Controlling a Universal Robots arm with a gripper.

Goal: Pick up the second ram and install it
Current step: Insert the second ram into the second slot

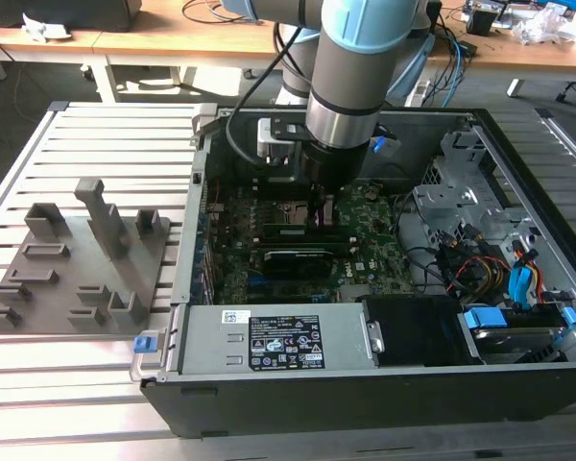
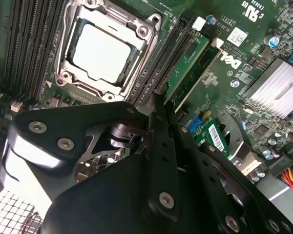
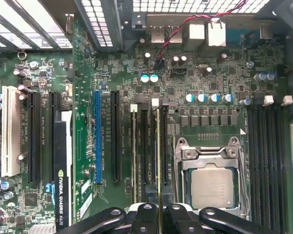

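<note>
Hand closed on the second ram, pinching its top edge at the lower middle of the first wrist view; stick seen edge-on as a thin gold-green line running up the frame. Sits over the slot bank just left of the processor socket. A parallel stick two slots to the left, already in place. In the second wrist view, fingers pressed together at frame centre, tips down at the slot row right of the socket, green stick running to the upper right. In the exterior view, arm plunged straight into the open case, upper middle of frame, over the motherboard.

Judging by that: mid-insertion, seating not confirmed. To do well: keep the stick vertical and parallel to the slot, notch lined up, push straight down evenly, no twist, end latches free to snap. Risk: skew jamming one end
</note>
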